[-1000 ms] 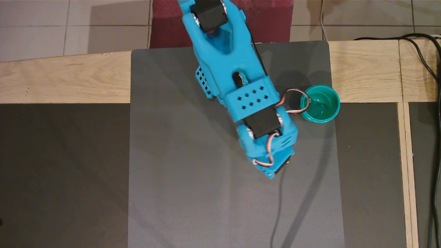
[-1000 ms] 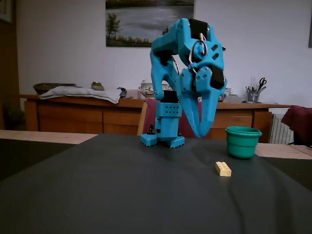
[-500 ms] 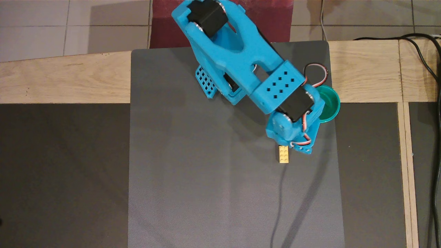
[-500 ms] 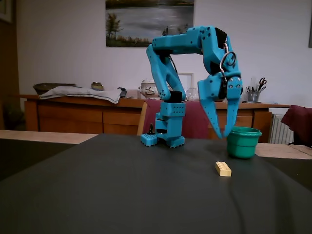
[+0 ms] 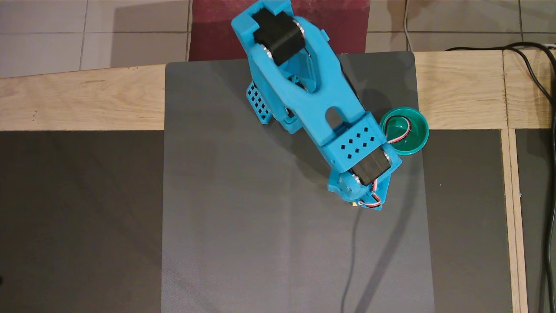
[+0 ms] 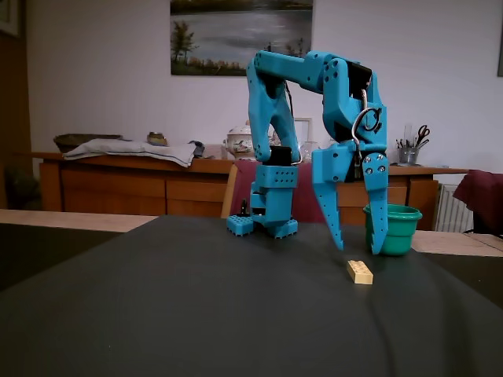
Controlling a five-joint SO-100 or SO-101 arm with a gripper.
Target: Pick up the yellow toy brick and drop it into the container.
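The yellow toy brick lies flat on the grey mat, apart from the cup, just in front of it and to its left in the fixed view. My blue gripper hangs open right above the brick, fingertips pointing down on either side of it, a little above the mat and not touching it. The teal-green container stands upright just right of the gripper; the right finger overlaps its left side in this view. In the overhead view the container sits at the mat's right edge, and my wrist hides the fingers and nearly all of the brick.
The grey mat lies on a wood-framed table. The arm's base stands at the mat's far side. A servo wire loops over the cup's mouth in the overhead view. Black cables run along the right edge.
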